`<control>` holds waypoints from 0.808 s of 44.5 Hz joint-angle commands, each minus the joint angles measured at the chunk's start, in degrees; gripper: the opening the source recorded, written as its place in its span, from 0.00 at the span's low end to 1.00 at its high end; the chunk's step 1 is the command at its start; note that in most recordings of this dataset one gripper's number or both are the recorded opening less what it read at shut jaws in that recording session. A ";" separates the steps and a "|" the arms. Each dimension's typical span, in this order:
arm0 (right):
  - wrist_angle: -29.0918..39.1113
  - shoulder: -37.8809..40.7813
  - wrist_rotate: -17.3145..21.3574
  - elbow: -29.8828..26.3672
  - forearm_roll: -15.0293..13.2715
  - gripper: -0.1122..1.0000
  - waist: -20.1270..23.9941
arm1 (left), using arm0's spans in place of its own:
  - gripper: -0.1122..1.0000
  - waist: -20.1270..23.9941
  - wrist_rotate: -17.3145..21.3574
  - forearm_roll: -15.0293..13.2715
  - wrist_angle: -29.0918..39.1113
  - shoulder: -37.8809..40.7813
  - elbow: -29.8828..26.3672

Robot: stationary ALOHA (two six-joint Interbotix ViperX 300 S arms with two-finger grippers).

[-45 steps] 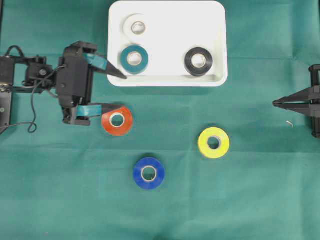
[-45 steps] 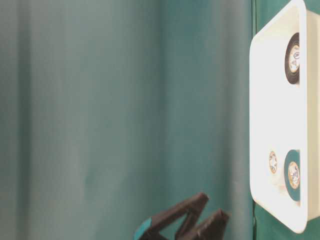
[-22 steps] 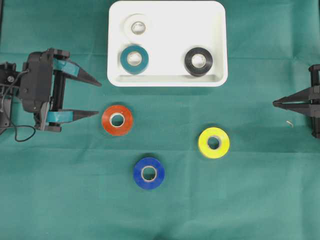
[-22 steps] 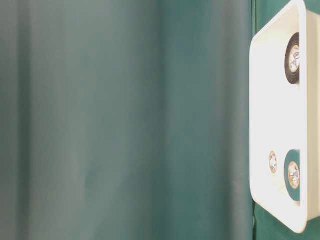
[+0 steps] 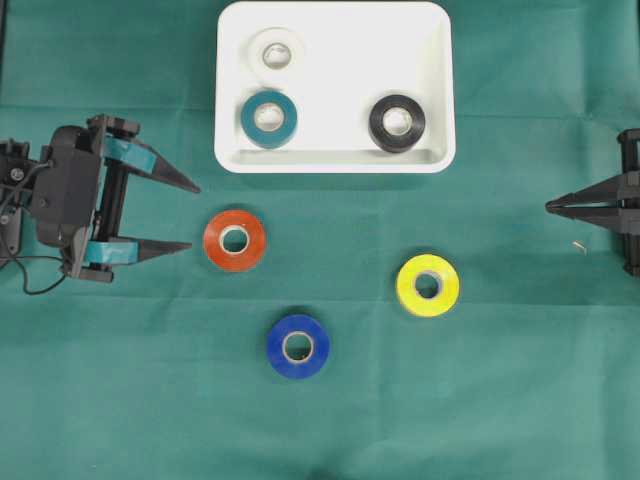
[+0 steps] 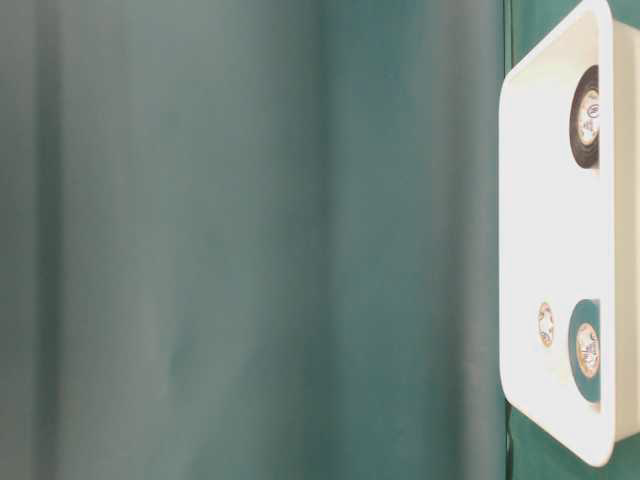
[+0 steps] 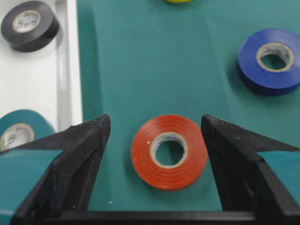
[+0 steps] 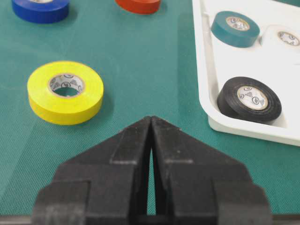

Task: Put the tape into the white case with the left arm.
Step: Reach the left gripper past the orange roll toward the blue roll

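No brand or writing is reading clearly; the printing on the roll cores is too small to make out. The red tape (image 5: 234, 240) is lying on the cloth at 3 o'clock from the left gripper (image 5: 193, 215), just beyond its fingertips, untouched. The left gripper is standing spread wide, holding nothing. The white case (image 5: 435, 90) is sitting at 1 o'clock, holding three rolls. The right gripper (image 5: 549, 207) is resting pressed together.

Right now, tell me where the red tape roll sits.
In the overhead view the red tape roll lies on the green cloth, left of centre, just below the white case and ahead of the open left gripper.
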 commanded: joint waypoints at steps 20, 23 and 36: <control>-0.62 0.35 -0.09 -0.44 -0.09 0.02 -0.09 | 0.79 -4.22 0.00 -0.09 -0.53 -0.62 -0.44; -0.62 0.35 -0.09 -0.44 -0.09 0.02 -0.09 | 0.79 -4.48 -0.09 -0.09 -0.44 -0.62 -0.44; -0.62 0.35 -0.09 -0.44 -0.09 0.02 -0.09 | 0.79 -5.63 -0.09 -0.09 -0.79 -0.09 -0.26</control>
